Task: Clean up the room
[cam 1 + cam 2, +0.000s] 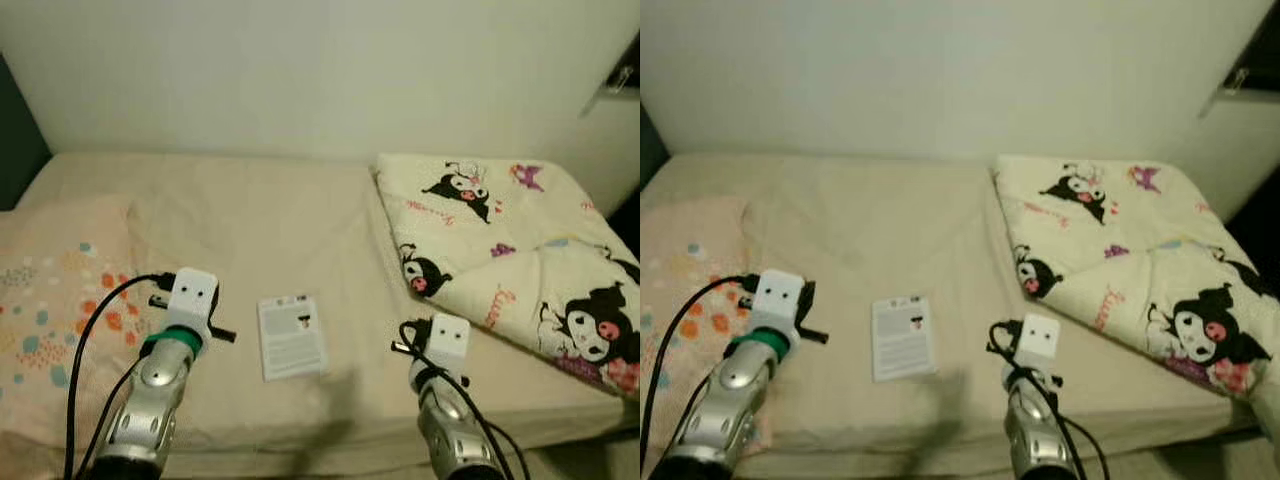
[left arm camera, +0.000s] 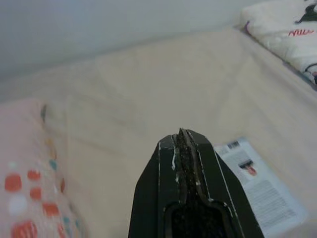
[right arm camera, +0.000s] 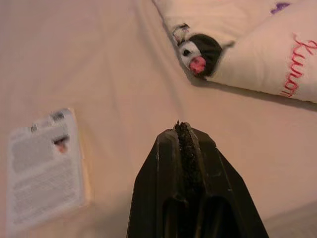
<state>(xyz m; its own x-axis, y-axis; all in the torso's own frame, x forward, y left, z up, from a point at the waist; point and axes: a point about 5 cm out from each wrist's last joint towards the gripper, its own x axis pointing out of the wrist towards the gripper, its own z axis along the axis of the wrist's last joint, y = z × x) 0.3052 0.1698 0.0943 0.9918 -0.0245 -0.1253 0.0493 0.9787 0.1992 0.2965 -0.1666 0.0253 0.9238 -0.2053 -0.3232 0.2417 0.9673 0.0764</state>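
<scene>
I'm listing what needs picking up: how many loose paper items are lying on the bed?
1. A white printed leaflet lies flat on the beige sheet, between the left gripper and right gripper. More could be hidden under the folded cartoon blanket.

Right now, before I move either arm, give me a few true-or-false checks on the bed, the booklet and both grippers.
1. The booklet lies flat on the bed between the two arms. True.
2. The left gripper holds the booklet. False: it is shut on nothing, beside it.
3. The folded blanket lies on the robot's right. True.
4. The right gripper is wide open. False: its fingers are shut together.
</scene>
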